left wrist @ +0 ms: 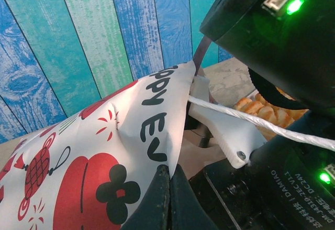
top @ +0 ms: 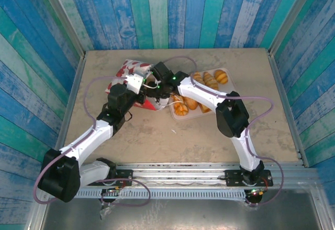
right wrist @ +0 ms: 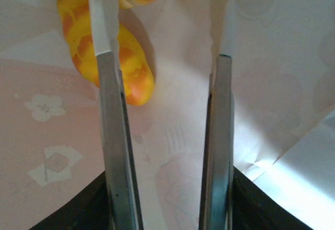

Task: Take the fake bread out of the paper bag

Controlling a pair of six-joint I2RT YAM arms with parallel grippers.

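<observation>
**Top external:** the paper bag [top: 126,71] lay left of the tray [top: 231,83], with both arms meeting at its mouth.
**Left wrist:** the left gripper [left wrist: 168,184] was pinched tight on the bag's edge.
**Right wrist:** the right gripper [right wrist: 163,57] stood partly spread inside the bag and held nothing. A fake bread [right wrist: 124,66] piece lay beside one finger.

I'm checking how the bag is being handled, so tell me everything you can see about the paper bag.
The paper bag is white paper with red prints and black lettering, creased on its face. A white cord handle stretches straight past its mouth. The bag lies tilted at the back left of the table. The left gripper is shut on its edge. The open right gripper reaches inside, where fake bread lies against the pale inner paper.
</observation>
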